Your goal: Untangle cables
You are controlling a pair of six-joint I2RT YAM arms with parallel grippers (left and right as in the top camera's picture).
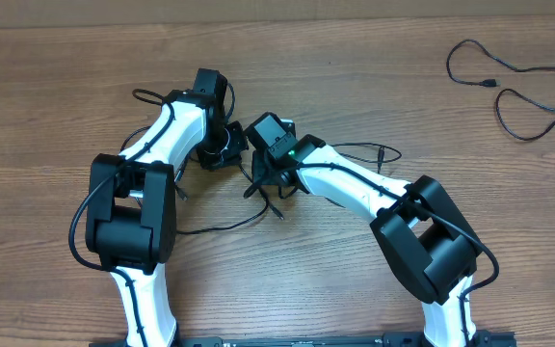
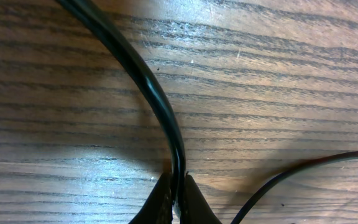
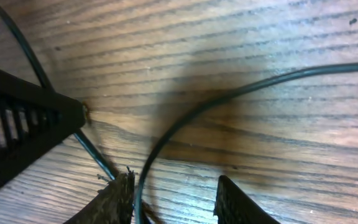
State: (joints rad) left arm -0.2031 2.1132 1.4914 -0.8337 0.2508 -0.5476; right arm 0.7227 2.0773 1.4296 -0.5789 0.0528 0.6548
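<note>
Left claw point(image 2: 178, 200) is pinched tight on a black cord point(image 2: 151, 93), which arcs away across the wood table point(image 2: 278, 74). Right claw point(image 3: 176, 202) has its jaws apart. A thin cord point(image 3: 229, 98) runs between its fingers point(image 3: 114, 202), close to one and not gripped. From overhead I see the tangled cables point(image 1: 220, 228) mid-table under both wrists. One separate cable point(image 1: 490, 83) lies at the far right, well apart.
</note>
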